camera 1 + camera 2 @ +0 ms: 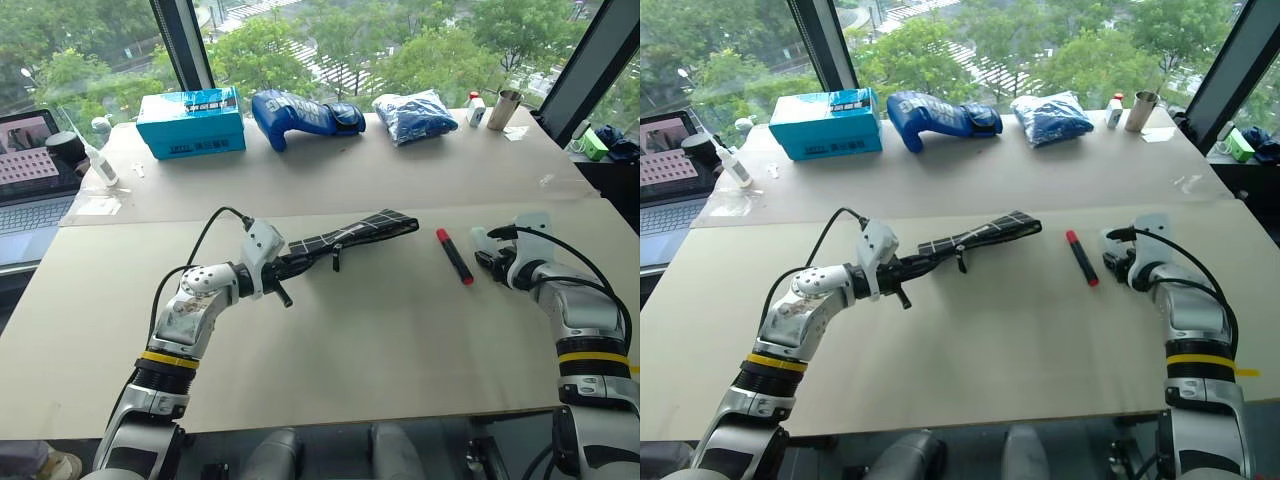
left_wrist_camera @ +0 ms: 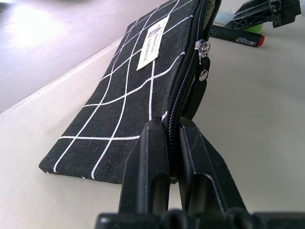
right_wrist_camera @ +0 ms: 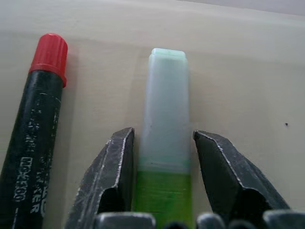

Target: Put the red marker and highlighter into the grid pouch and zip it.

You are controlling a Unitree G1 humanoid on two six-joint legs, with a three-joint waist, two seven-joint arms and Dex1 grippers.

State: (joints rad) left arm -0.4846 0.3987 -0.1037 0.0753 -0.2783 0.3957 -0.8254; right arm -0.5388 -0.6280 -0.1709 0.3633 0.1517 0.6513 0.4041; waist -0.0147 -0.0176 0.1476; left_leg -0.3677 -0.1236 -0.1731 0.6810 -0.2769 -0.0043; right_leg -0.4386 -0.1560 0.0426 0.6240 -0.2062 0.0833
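Note:
The grid pouch (image 1: 350, 232), black with white lines and a small white label (image 2: 152, 42), is raised off the table (image 1: 330, 350) at one end. My left gripper (image 2: 174, 129) is shut on its zipper edge there, and the pull strap (image 2: 198, 90) hangs down. To its right on the table lies the red marker (image 1: 453, 256), black with a red cap (image 3: 49, 50). Beside it lies the pale-green highlighter (image 3: 164, 114), between the two fingers of my right gripper (image 1: 487, 258). The jaws stand open closely on either side, with a thin gap at one finger (image 3: 224, 167).
Along the back of the table stand a teal box (image 1: 190, 120), a blue glove (image 1: 300, 115), a blue bag (image 1: 415, 115) and a metal cup (image 1: 505, 108). A laptop (image 1: 30, 170) sits at the far left. The window is behind.

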